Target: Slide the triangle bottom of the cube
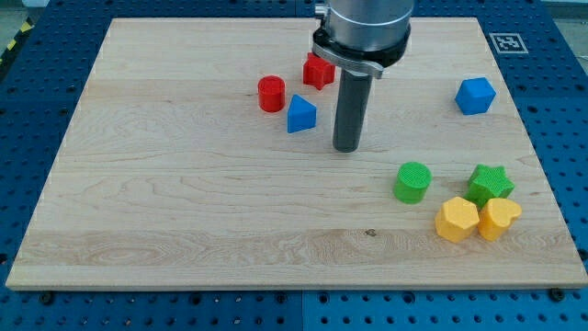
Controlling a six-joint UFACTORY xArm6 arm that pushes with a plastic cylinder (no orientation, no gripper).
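A pale wooden counter (184, 202) fills the frame. Near top centre lie a red cylinder (271, 94), a partly hidden red block (317, 71) and a blue triangle (300, 114). A blue cube (475, 96) sits at upper right. At lower right cluster a green cylinder (412, 181), green star (490, 183), yellow hexagon (457, 219) and yellow heart (499, 217).

Silver-grey wrist housing (365, 23), black collar, straight dark rod (349, 106).
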